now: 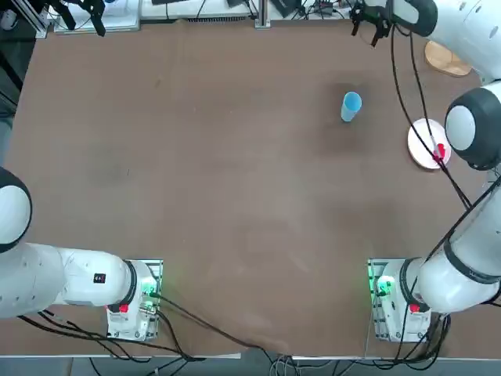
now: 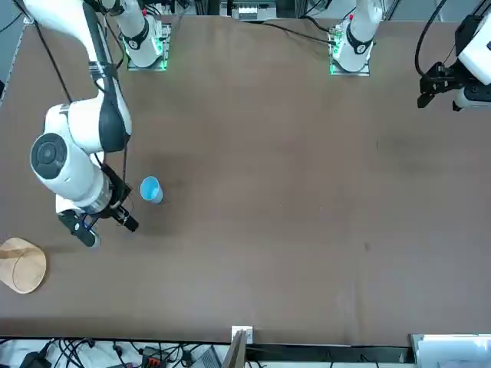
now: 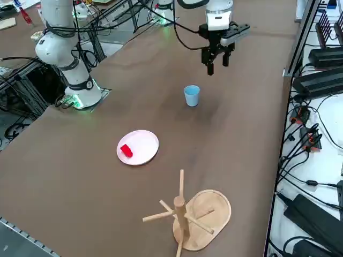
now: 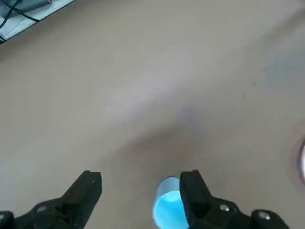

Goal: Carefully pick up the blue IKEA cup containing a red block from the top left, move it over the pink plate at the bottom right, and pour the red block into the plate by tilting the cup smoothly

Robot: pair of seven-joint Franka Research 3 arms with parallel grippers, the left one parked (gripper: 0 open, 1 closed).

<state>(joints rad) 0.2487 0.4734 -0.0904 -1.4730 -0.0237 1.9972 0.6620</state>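
the small light-blue plastic tumbler, the blue ikea cup [image 3: 192, 95], stands upright on the brown table [image 1: 219, 180], rim up, alone on open tabletop in the far right part of the overhead view. nothing grips it. its inside looks empty.

the tiny bright red block [image 3: 126, 151] lies on the small round pale pink plate [image 3: 143, 143], toward the rim on the side facing the robot's base. in the overhead view the plate [image 1: 423, 139] sits well to the right of the cup [image 1: 351, 106] and slightly nearer the robot; part of it is covered by the right arm's elbow, and the block [image 1: 441, 151] shows at its near right edge. cup and plate are clearly apart, with bare table between them.

the right gripper [image 3: 216, 63] hangs in the air above the table, beyond the cup on the side away from the robot's base, pointing downward. its two black fingers are spread wide apart and hold nothing. in the wrist view the cup [image 4: 167, 210] shows below the gripper [image 4: 140, 181], partly behind one finger [image 4: 193, 188], not between the two.

a tan wooden stand with an oval base and pegs [image 3: 187, 214] sits near the table's right edge, beyond the plate from the cup. a bundle of black cables [image 1: 415, 86] runs along the right arm over the plate.
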